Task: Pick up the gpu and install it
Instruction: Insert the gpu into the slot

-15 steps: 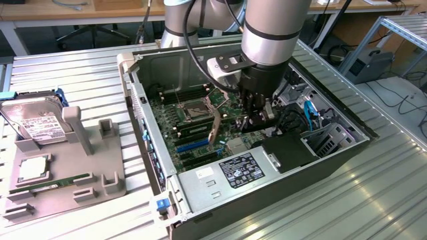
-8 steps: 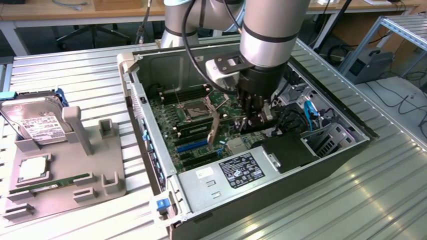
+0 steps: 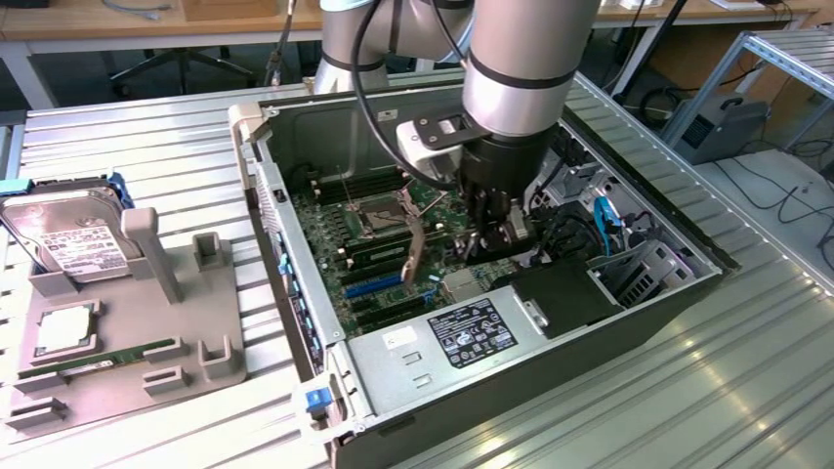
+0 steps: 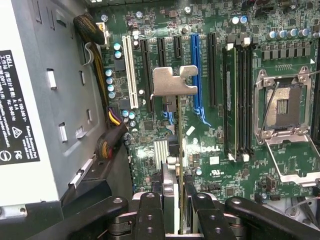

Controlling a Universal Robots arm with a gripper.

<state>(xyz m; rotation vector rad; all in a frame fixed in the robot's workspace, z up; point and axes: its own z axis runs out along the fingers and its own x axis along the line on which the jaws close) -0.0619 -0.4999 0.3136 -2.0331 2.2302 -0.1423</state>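
The gripper (image 4: 179,212) is down inside the open computer case (image 3: 678,283), its two fingers closed on the gpu (image 4: 176,150), which it holds on edge with the pale metal end bracket (image 4: 172,80) pointing away from the wrist. From where I stand, the card hangs just above the motherboard (image 4: 210,135), roughly in line with the row of long slots and close beside the blue slot (image 4: 196,75); I can't tell whether its lower edge touches a slot yet. To do this step well, I'd judge the card must stay square to the board, its edge matched to the slot along the whole length, the bracket meeting the case wall, and the push kept straight down and even. On the exterior view's left, a hard drive (image 3: 72,244) and a memory stick (image 3: 111,357) sit in a grey holder (image 3: 195,366), well apart from the work.
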